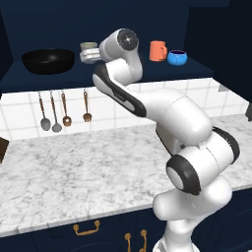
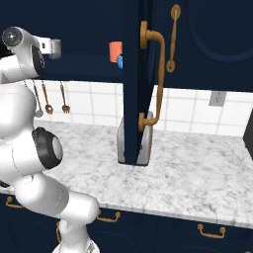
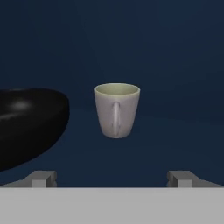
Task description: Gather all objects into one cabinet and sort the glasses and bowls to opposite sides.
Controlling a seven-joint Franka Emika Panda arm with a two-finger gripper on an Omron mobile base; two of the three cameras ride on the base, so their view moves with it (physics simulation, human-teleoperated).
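On the wide navy shelf board (image 1: 59, 78) of the dark navy wall cabinet (image 1: 206, 29), four small vessels stand in a row. The wide, shallow, glossy black bowl (image 1: 48, 60) sits at the left end. Just to its right stands the grey-beige straight-sided cup (image 1: 88, 47), upright, apart from the bowl; in the hand view this cup (image 3: 117, 110) shows a pale yellowish inside and a handle facing the camera, with the black bowl (image 3: 30, 122) filling the left side. Further right, past the robot's wrist, the orange cup (image 1: 158, 50) stands upright with its handle to the right, and the small round bright-blue bowl (image 1: 176, 57) with a dark inside sits just beside it, very close.

The white arm's two-finger gripper (image 3: 112, 178) is raised to shelf height and points at the grey-beige cup. Its fingers (image 3: 43, 177) are spread as wide as they go, one at each lower corner of the hand view, with nothing between them; the cup stands well beyond the tips, untouched.

Below the shelf, copper-handled spoons and forks (image 1: 64, 110) hang on the white tiled wall (image 1: 197, 96) above a grey-white marble counter (image 1: 83, 172). In the right base view an open navy cabinet door (image 2: 141, 79) with a brass handle (image 2: 157, 74) stands in front of a silver toaster (image 2: 145, 143).

No writing, label or brand mark can be read on any item.
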